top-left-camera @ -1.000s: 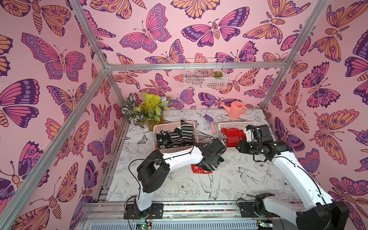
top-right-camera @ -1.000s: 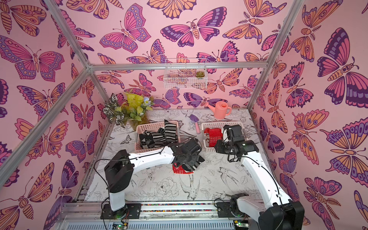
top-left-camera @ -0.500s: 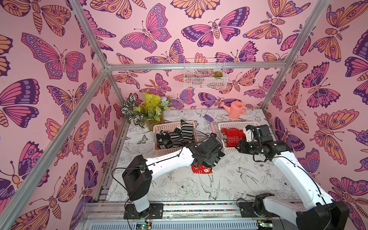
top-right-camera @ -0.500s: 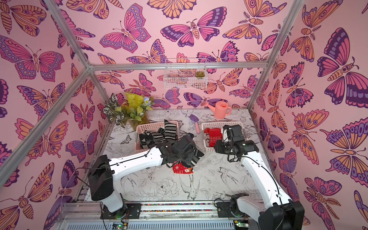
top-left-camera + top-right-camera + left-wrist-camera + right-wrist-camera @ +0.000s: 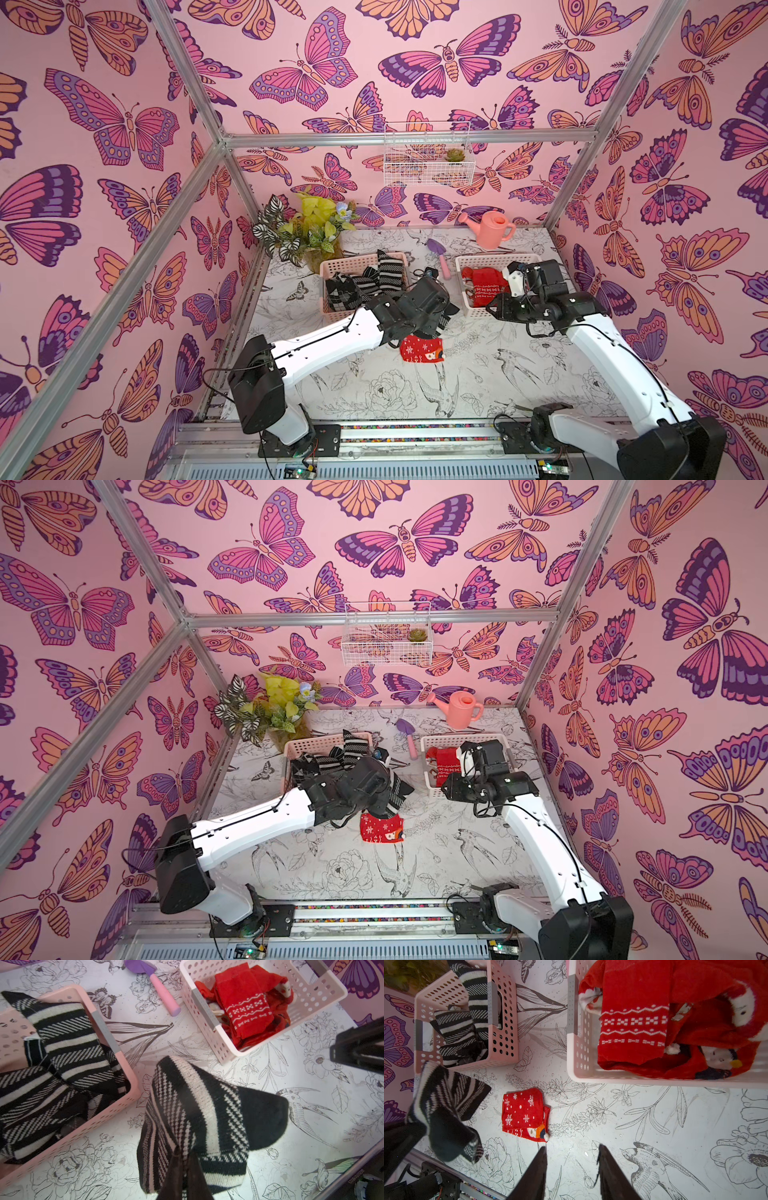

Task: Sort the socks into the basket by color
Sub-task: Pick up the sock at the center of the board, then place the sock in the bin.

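Observation:
My left gripper [image 5: 185, 1153] is shut on a black-and-white striped sock [image 5: 197, 1113], which hangs above the table between the two baskets [image 5: 448, 318]. The left pink basket [image 5: 353, 261] holds several black-and-white socks [image 5: 68, 1043]. In the right pink basket [image 5: 478, 259] lie red socks [image 5: 633, 1028] with white patterns. One red sock with snowflakes [image 5: 522, 1112] lies flat on the table [image 5: 422, 349], just in front of the left wrist. My right gripper [image 5: 572, 1149] is open and empty, hovering in front of the right basket, a little beyond that red sock.
A pink watering can [image 5: 490, 230] and a purple-and-pink trowel [image 5: 441, 257] lie at the back, behind the baskets. A potted plant [image 5: 307, 232] stands in the back left corner. A white wire basket [image 5: 428, 162] hangs on the back wall.
My left arm has lifted the striped sock and carried it toward the back, away from the red sock on the table. The right arm has stayed still.

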